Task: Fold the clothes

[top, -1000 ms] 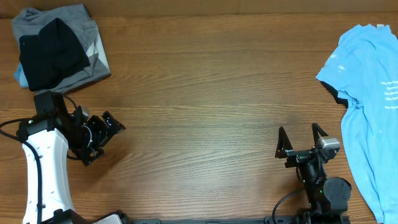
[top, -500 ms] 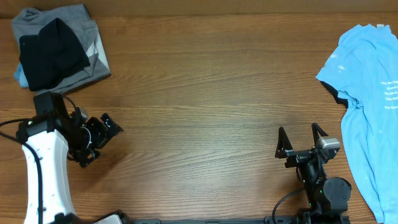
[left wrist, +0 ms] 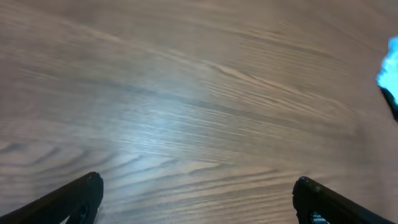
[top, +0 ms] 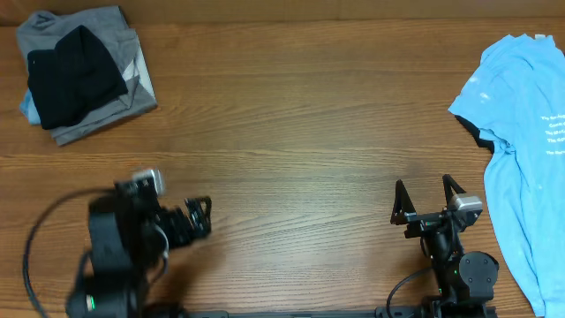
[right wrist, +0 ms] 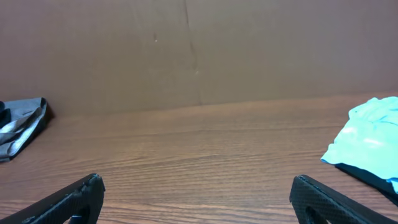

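- Two tools show from overhead, both with jaws spread wide and nothing between them. The left tool (top: 205, 216) is moving high over the bare surface (top: 291, 115). Well apart from it, toward the far-left corner, lies a finished-looking pile: a black shirt (top: 75, 75) folded on a grey garment (top: 132, 84), likely parked there to keep the middle free. The right tool (top: 424, 187) points up the surface. Near its right side a blue T-shirt (top: 521, 132) lies spread and unfolded, probably next in line, with a dark cloth edge (top: 481, 134) peeking from under it.
- Left wrist view: the left tool (left wrist: 198, 182) has its jaws apart over blurred wood grain. Only a sliver of the blue T-shirt (left wrist: 390, 62) shows at the far right edge, so nothing sits where it could be gripped.
- Right wrist view: the right tool (right wrist: 196, 183) is parted and empty, looking across the surface. The blue T-shirt (right wrist: 367, 140) lies ahead to its right, and the grey garment (right wrist: 22, 121) is far off ahead-left. By my reading, the T-shirt wants dragging to the middle, where both tools can reach it.
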